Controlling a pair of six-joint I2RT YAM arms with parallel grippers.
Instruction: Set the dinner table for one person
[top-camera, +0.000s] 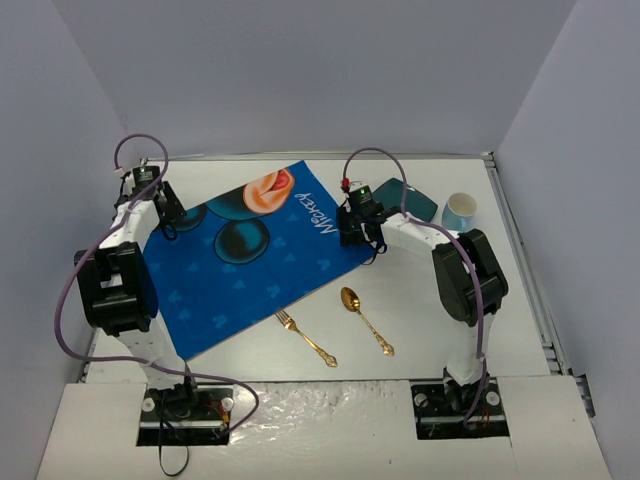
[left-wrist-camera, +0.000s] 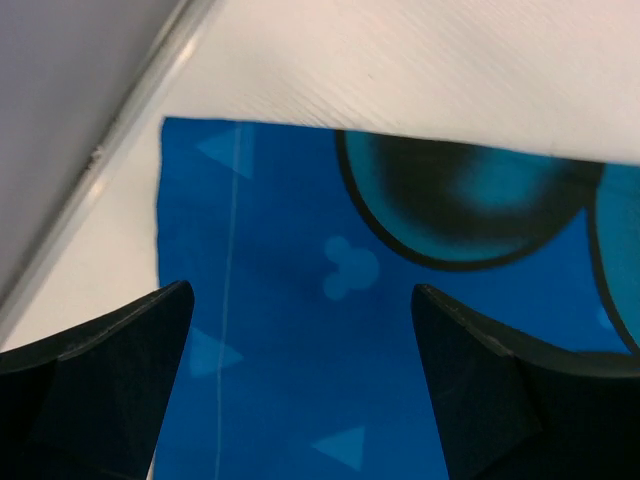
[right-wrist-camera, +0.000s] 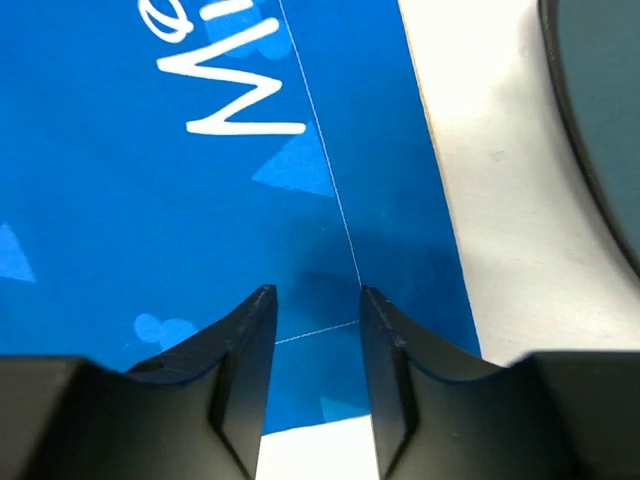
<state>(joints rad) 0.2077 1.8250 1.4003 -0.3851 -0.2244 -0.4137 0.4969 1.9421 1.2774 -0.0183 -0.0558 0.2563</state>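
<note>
From above, the white worktop (top-camera: 420, 320) fills the floor of the booth and carries everything else. A blue placemat (top-camera: 250, 270) lies on it at a slant, left of centre. The left arm (top-camera: 115, 285) reaches to the mat's far left corner and the right arm (top-camera: 465, 275) to its right edge. A gold fork (top-camera: 305, 338) and a gold spoon (top-camera: 365, 320) lie side by side on bare worktop just nearer than the mat. A dark plate (top-camera: 405, 200) and a pale blue cup (top-camera: 460, 210) sit at the far right, apart from each other. In the left wrist view the left jaws are spread wide with nothing between them, their fingers (left-wrist-camera: 110, 370) over the placemat (left-wrist-camera: 280, 330) near its corner, with worktop (left-wrist-camera: 400, 60) and its edge strip (left-wrist-camera: 130, 110) beyond. In the right wrist view the right jaws are parted only narrowly and hold nothing, their fingers (right-wrist-camera: 235, 380) low over the placemat (right-wrist-camera: 150, 230) by its edge; whether they touch it cannot be told. Worktop (right-wrist-camera: 480, 200) and the plate (right-wrist-camera: 610, 120) lie to the right.
</note>
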